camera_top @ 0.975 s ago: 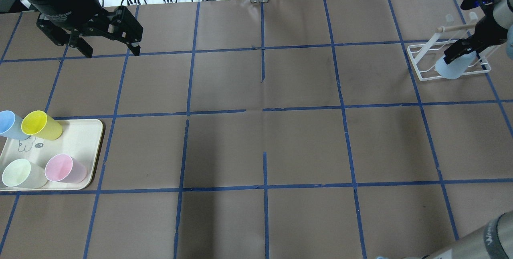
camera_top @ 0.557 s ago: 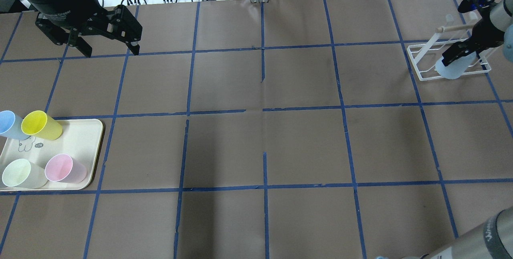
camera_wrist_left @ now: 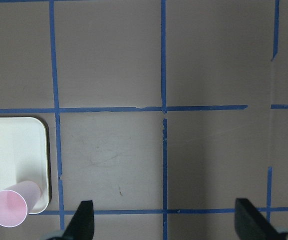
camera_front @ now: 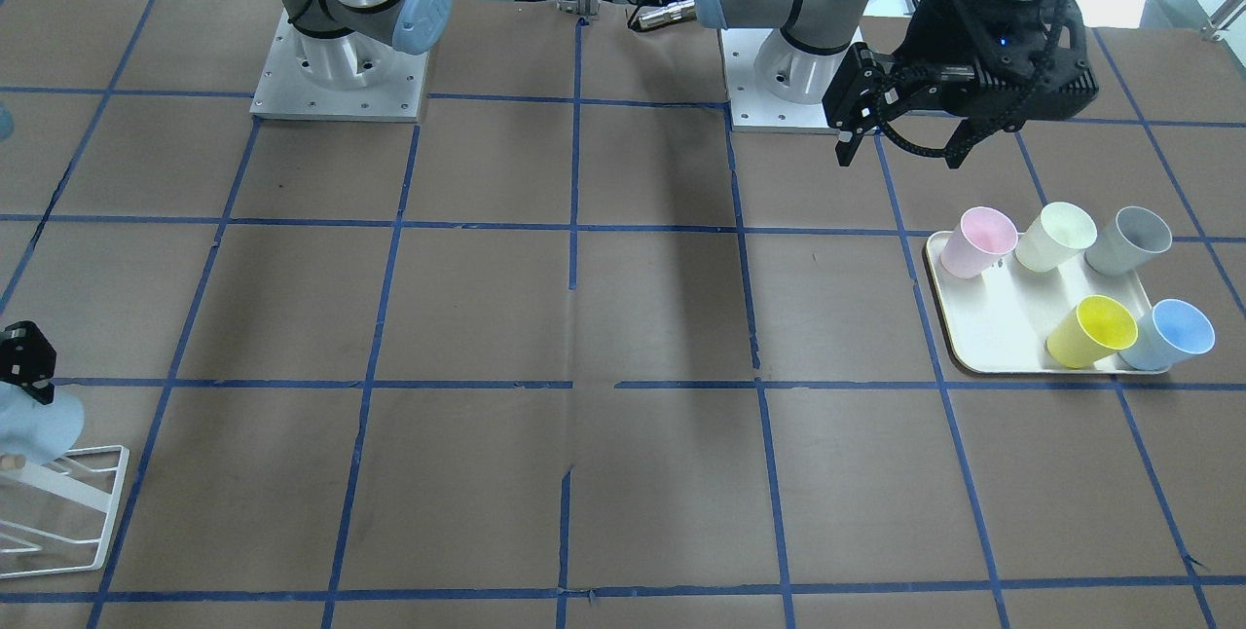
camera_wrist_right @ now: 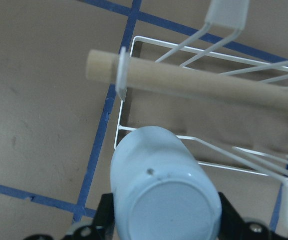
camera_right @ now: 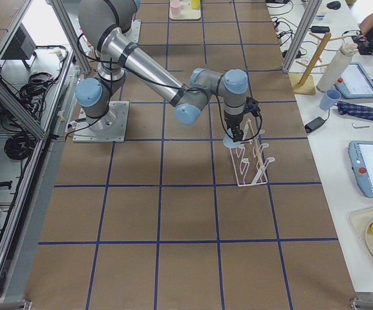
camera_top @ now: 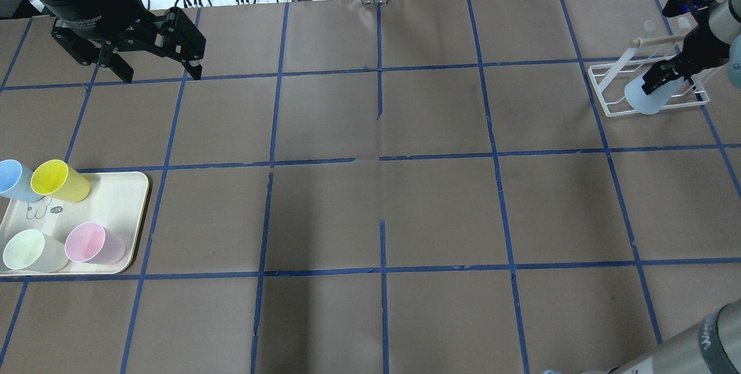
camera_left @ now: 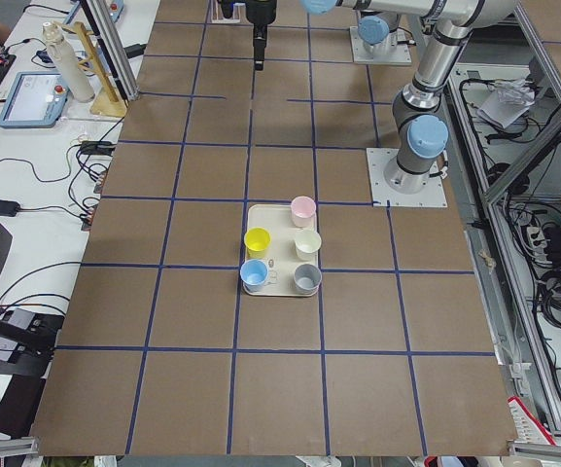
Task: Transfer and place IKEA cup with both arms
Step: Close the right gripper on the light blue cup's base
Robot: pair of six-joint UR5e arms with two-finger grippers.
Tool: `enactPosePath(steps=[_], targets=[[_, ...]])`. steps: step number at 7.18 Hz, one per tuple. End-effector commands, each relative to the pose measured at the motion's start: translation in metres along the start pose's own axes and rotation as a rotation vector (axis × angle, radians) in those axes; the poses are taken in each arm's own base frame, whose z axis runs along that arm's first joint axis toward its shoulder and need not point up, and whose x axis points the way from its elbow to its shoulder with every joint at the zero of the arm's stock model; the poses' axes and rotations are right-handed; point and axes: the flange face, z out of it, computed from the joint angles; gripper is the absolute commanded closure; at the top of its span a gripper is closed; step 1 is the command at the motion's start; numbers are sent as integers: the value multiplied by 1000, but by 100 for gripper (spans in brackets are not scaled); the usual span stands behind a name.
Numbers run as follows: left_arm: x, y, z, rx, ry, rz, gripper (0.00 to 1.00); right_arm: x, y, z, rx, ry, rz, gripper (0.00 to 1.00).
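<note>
My right gripper is shut on a pale blue IKEA cup and holds it tilted over the white wire rack at the far right. In the right wrist view the cup's base faces the camera, just below the rack's wooden dowel. The front-facing view shows the cup at its left edge. My left gripper is open and empty above the table at the back left; the left wrist view shows its spread fingers over bare paper. A second pale blue cup stands on the tray.
The cream tray also holds a yellow cup, a pink cup, a pale green cup and a grey cup. Brown paper with blue tape lines covers the table. Cables and clutter lie beyond its far edge.
My right gripper has closed on the cup. My left arm has not moved.
</note>
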Motion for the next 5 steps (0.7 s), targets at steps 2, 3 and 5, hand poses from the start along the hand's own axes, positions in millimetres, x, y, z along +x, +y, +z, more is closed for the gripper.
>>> enactPosePath(steps=[2, 3, 5], targets=[[-1, 1, 0, 0, 0, -1, 0, 2, -2, -13, 6, 18, -1, 100], [-1, 0, 0, 0, 0, -2, 0, 3, -2, -16, 5, 26, -1, 100], [-1, 0, -1, 2, 0, -2, 0, -2, 2, -45, 7, 37, 2, 100]])
